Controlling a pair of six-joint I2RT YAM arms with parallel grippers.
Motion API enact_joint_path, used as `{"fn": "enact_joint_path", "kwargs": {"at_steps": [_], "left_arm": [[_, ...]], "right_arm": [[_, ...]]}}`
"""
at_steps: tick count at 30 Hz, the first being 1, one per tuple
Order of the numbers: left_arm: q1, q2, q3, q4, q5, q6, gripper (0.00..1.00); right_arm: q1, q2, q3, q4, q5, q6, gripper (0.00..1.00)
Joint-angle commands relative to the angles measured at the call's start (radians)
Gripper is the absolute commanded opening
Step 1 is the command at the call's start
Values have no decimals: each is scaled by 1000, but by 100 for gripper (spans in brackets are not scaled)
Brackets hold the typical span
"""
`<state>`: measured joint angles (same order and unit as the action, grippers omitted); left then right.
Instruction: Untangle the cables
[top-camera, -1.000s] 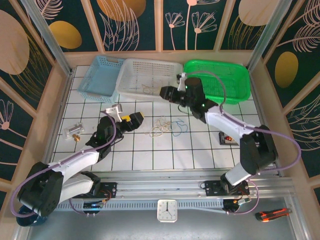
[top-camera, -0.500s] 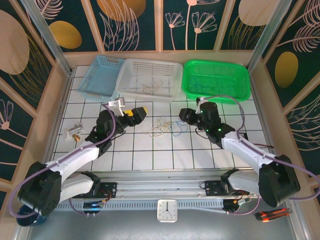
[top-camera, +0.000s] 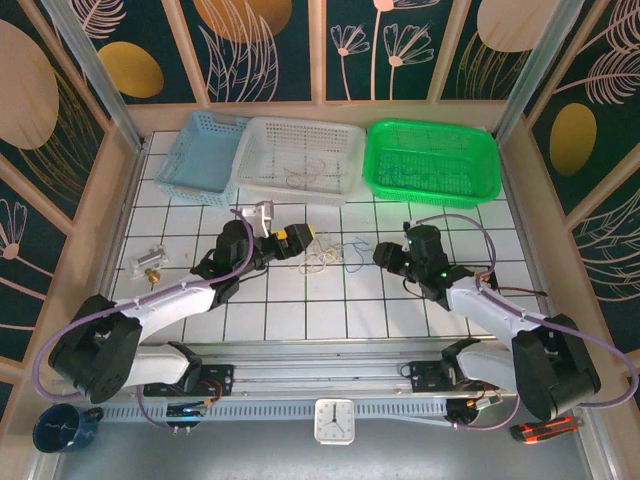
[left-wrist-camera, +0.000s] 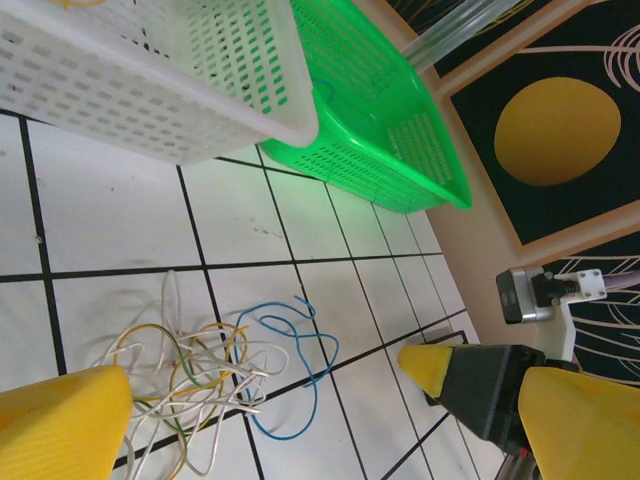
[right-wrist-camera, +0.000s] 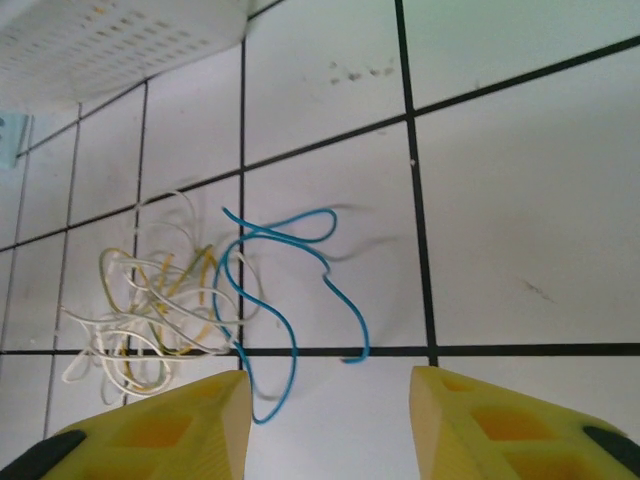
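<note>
Cable tangle (right-wrist-camera: 160, 310) lies between left gripper (left-wrist-camera: 260, 385), jaws spread wide, and right gripper (right-wrist-camera: 322, 385), parted, empty; pale strands' crossings indistinct.

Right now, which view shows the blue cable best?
The right wrist view: the blue cable lies close and spread out beside the pale tangle, its curls easy to trace. The left wrist view shows it more obliquely. In the top external view it is a tiny squiggle.

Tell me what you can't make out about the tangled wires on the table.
- Top view: the tangle of thin whitish and yellowish wires is too small to trace crossings.
- Left wrist view: its lower-left part is hidden behind a yellow fingertip.
- Top view: strands in the white perforated basket are too small to count.
</note>
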<state>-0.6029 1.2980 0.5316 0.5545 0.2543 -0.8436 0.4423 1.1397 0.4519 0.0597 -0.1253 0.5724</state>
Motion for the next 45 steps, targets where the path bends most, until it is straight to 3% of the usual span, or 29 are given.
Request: {"fn": "enact_joint_path", "kwargs": {"at_steps": [1,23,26,29,31,38,45], "left_arm": [[-11,21,22,68,6,-29,99],[-18,49,37,101,8,-41,99],[-18,50,38,101,8,-40,99],[-17,50,38,101,8,-40,99],[-17,46,35,98,8,-34,99],[-17,40,13,82,2,33,99],[-17,60,63,16,15,208,99]], "right_arm": [[-13,19,-21,27,-11,-36,43],[-2,331,104,141,-37,-82,35],[1,372,121,156,-40,-86,30],[5,392,137,156,-52,-89,12],[7,372,138,144,-60,-99,0],[8,178,153,42,-91,-106,0],[12,26,253,-52,-160,-88,0]]}}
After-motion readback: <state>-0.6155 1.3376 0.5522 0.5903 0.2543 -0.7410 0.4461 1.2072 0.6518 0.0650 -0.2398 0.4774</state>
